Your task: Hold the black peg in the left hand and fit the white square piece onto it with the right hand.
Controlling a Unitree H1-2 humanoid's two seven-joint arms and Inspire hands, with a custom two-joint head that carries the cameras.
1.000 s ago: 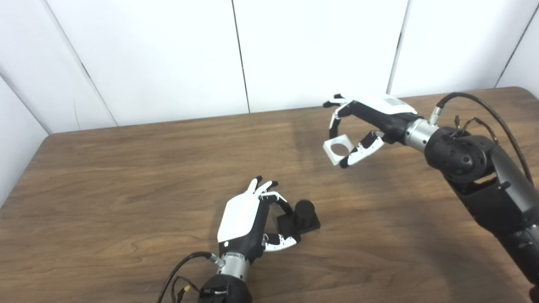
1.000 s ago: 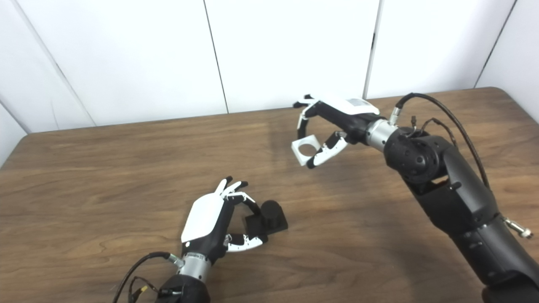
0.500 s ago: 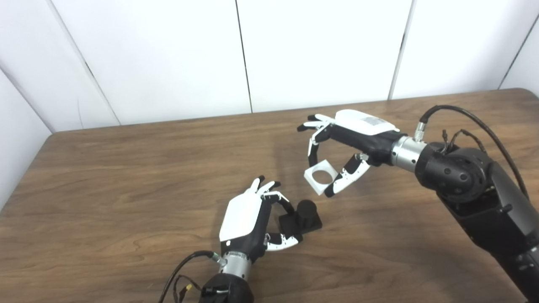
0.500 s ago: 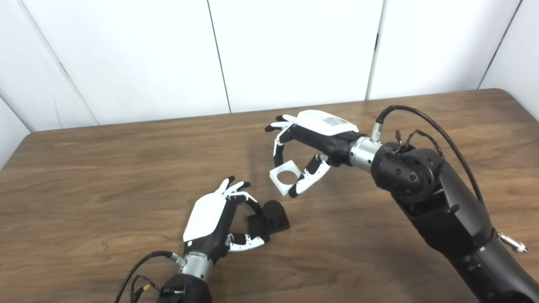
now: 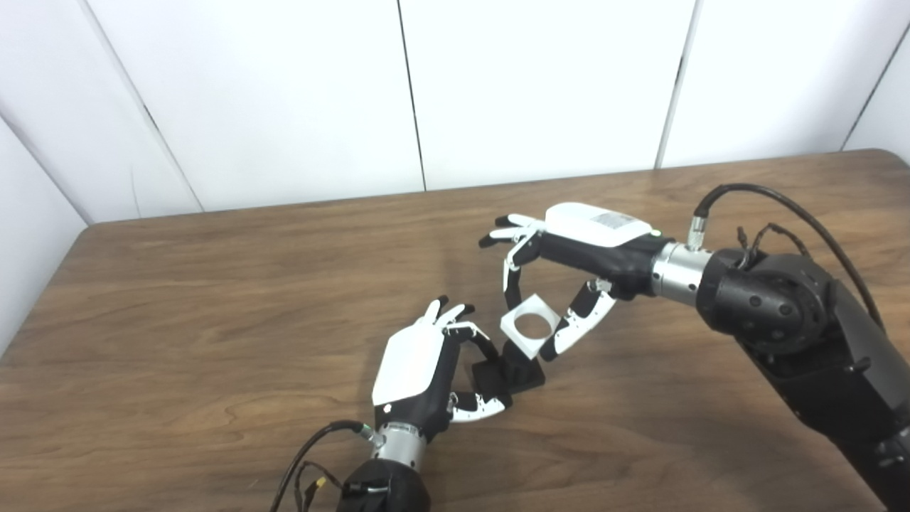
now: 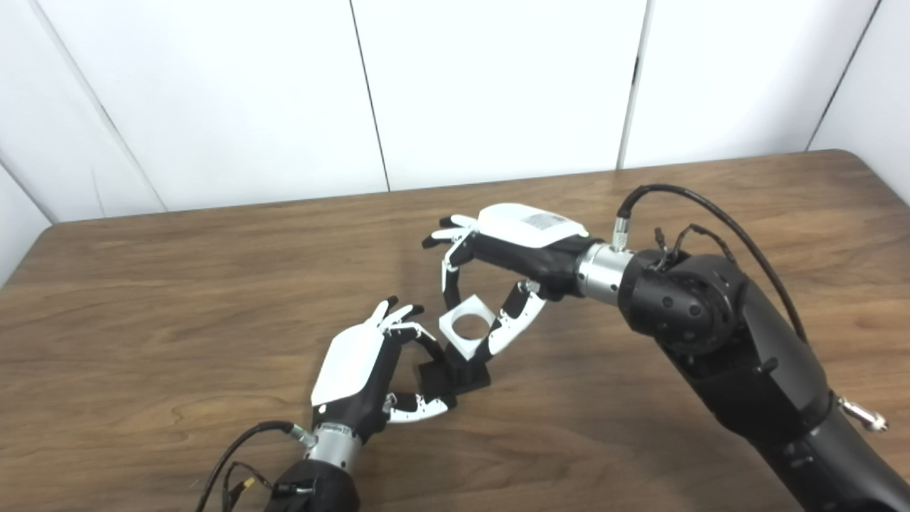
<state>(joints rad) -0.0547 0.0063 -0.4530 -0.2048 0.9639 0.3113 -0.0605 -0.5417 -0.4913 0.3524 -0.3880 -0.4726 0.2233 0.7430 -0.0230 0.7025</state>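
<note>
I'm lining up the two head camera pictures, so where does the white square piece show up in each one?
Left eye view: white square piece just right of centre, pinched in the right hand.
Right eye view: barely right of centre, below the middle.
Shared landmark: the black peg directly beneath it, in the left hand.

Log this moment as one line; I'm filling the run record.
phase: aligning | left hand: holds black peg on table | right hand: holds white square piece above peg | seated: no

Lab: bare white panels [image 5: 540,85], wooden table [image 5: 213,299].
</note>
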